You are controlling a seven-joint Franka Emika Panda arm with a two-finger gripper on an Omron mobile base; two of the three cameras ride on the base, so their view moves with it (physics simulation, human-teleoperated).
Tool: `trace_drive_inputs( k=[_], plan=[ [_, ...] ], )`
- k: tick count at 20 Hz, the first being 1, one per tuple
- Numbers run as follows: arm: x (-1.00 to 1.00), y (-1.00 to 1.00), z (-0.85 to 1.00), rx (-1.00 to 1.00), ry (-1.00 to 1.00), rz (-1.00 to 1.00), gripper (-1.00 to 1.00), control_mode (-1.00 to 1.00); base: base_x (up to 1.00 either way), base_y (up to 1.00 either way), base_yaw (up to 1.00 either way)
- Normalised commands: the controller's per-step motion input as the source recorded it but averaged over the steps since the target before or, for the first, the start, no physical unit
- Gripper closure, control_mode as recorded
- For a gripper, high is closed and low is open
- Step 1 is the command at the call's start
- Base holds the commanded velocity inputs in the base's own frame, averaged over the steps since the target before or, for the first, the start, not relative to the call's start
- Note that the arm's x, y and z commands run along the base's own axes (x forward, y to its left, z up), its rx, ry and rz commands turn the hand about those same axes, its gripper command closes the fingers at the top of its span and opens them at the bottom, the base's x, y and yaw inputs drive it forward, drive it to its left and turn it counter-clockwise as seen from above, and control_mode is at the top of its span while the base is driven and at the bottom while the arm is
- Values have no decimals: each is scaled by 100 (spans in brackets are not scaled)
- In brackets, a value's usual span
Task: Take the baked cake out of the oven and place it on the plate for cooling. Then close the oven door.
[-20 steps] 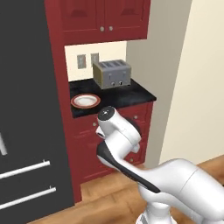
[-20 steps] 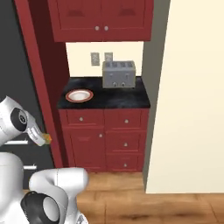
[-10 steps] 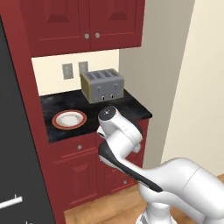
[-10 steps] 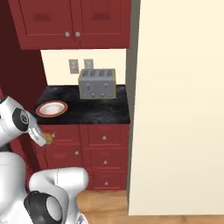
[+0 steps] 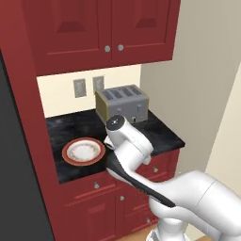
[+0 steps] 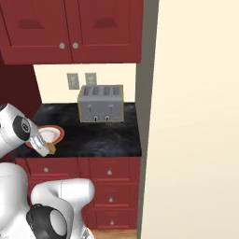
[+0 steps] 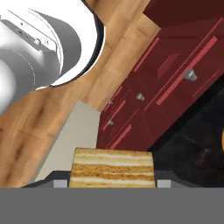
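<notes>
Base views: shifted, camera moved with the base.
The black counter (image 5: 155, 134), plate (image 5: 84, 151) and toaster (image 5: 122, 104) now appear larger and nearer; the dark appliance front at left has almost left the left base view.

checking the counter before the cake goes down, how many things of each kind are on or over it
silver four-slot toaster: 1
round white plate with red rim: 1
layered tan cake slice, held in the gripper: 1
grey wall outlet plates: 2
total: 5
</notes>
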Motion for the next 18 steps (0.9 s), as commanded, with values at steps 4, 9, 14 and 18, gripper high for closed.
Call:
trace_drive_inputs(
  k=[4, 9, 14, 18],
  plan=[
    [0, 0, 0, 0, 0, 0, 100, 100, 65, 4, 1],
    [7, 18, 0, 15, 11, 10, 100, -100, 9, 2, 1],
    [0, 45, 0, 11, 2, 26, 100, -100, 0, 0, 0],
    [13, 49, 0, 1, -2, 17, 100, -100, 0, 0, 0]
  ],
)
